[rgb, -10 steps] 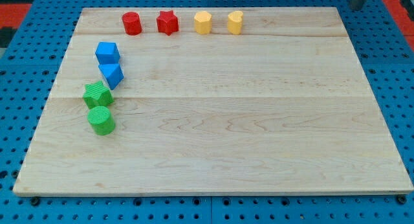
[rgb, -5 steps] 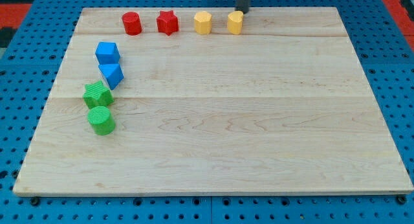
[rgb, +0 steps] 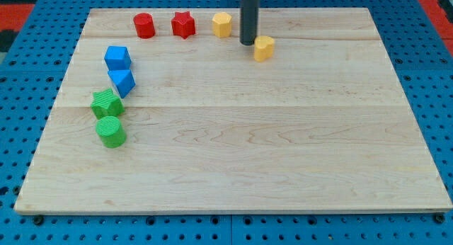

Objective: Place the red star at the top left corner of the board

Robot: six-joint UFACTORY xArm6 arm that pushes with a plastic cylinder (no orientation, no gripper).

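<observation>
A red cylinder (rgb: 144, 25) stands near the top left of the wooden tabletop (rgb: 283, 146). A yellow hexagonal block (rgb: 221, 23) sits in the same top row, and a second yellow block (rgb: 264, 48) lies lower and toward the view's right of it. Down the view's left side run a blue cube (rgb: 117, 58), a blue block (rgb: 122, 82) touching it, a green block (rgb: 107, 103) and a green cylinder (rgb: 111, 132). A blue pegboard (rgb: 21, 75) surrounds the tabletop.
</observation>
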